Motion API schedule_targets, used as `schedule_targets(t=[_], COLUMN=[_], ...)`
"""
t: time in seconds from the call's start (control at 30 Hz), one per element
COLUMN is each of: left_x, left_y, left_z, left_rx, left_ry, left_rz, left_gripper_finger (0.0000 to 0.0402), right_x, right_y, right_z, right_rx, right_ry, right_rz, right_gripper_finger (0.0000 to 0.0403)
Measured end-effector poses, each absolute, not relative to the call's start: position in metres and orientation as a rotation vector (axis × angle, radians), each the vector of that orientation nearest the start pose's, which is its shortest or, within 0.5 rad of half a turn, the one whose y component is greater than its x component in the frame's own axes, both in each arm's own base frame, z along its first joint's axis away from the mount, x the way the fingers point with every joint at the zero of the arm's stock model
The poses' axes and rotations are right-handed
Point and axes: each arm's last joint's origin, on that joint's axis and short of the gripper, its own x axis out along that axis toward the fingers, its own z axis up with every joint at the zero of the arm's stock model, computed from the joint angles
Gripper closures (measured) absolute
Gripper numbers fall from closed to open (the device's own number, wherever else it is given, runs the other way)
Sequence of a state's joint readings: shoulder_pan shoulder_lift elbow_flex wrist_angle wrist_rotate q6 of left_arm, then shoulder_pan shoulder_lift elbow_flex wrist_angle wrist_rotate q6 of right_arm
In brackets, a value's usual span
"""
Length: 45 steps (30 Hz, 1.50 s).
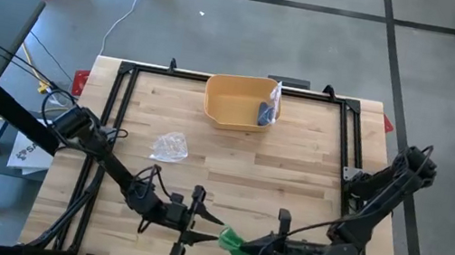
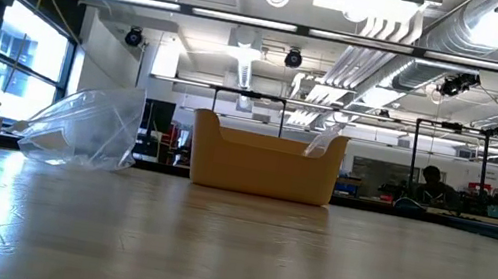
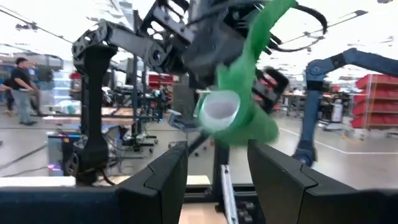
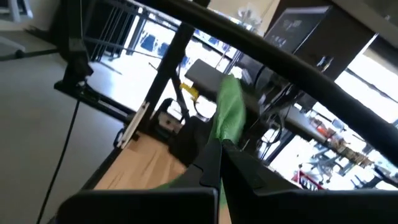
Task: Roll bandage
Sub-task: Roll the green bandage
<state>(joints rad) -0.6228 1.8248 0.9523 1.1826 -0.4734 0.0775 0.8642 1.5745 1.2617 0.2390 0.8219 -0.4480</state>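
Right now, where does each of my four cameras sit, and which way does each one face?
High: overhead, straight down on the wooden table; both arms.
Low: tabletop height, facing the yellow plastic bin and crumpled clear plastic bag; no arm.
Left wrist: past its open left gripper at the green bandage roll.
Right wrist: along the shut right gripper, pinching that bandage.
Shared: high and both wrist views show the bandage.

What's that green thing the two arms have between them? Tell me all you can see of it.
The green bandage is a soft, stretchy-looking strip, partly wound into a roll with a pale hollow core and a loose tail running off it. It hangs above the table's near edge, between the two arms. The right pincer is shut on the tail. The left pincer faces the roll with its fingers apart; whether they touch it I cannot tell.
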Motion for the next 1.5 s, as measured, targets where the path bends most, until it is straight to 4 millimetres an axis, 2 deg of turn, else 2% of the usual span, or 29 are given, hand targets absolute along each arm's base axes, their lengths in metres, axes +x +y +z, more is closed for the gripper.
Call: schedule_targets(t=[0.23,0.33,0.43,0.5,0.57,0.7,0.9,1.1,1.33,1.5], left_x=[0.310,0.310,0.308,0.306,0.305,0.312,0.322,0.312,0.303,0.299], left_y=[-0.210,-0.210,-0.213,-0.220,-0.228,-0.238,-0.245,-0.262,-0.270,-0.277], left_z=[0.236,0.238,0.241,0.245,0.252,0.263,0.281,0.292,0.289,0.290], left_rx=[-0.085,-0.046,0.090,0.236,0.306,0.393,0.486,0.639,0.724,0.772], left_ry=[-0.276,-0.305,-0.349,-0.369,-0.367,-0.240,-0.151,-0.099,-0.045,-0.073], left_rz=[-0.265,-0.266,-0.247,-0.226,-0.173,-0.024,0.039,0.122,0.161,0.113], left_gripper_finger=[0.0238,0.0238,0.0238,0.0238,0.0238,0.0238,0.0238,0.0238,0.0238,0.0238], right_x=[0.242,0.242,0.243,0.243,0.243,0.244,0.248,0.249,0.249,0.249], right_y=[0.259,0.259,0.259,0.259,0.259,0.257,0.255,0.254,0.254,0.254], right_z=[0.354,0.354,0.354,0.354,0.354,0.353,0.352,0.350,0.350,0.350], right_rx=[-0.515,-0.513,-0.509,-0.508,-0.508,-0.503,-0.485,-0.480,-0.480,-0.482], right_ry=[-0.008,-0.008,-0.008,-0.008,-0.008,-0.002,0.003,0.025,0.025,0.024], right_rz=[0.065,0.069,0.071,0.071,0.071,0.069,0.093,0.093,0.093,0.093], right_gripper_finger=[0.0403,0.0403,0.0403,0.0403,0.0403,0.0403,0.0403,0.0403,0.0403,0.0403])
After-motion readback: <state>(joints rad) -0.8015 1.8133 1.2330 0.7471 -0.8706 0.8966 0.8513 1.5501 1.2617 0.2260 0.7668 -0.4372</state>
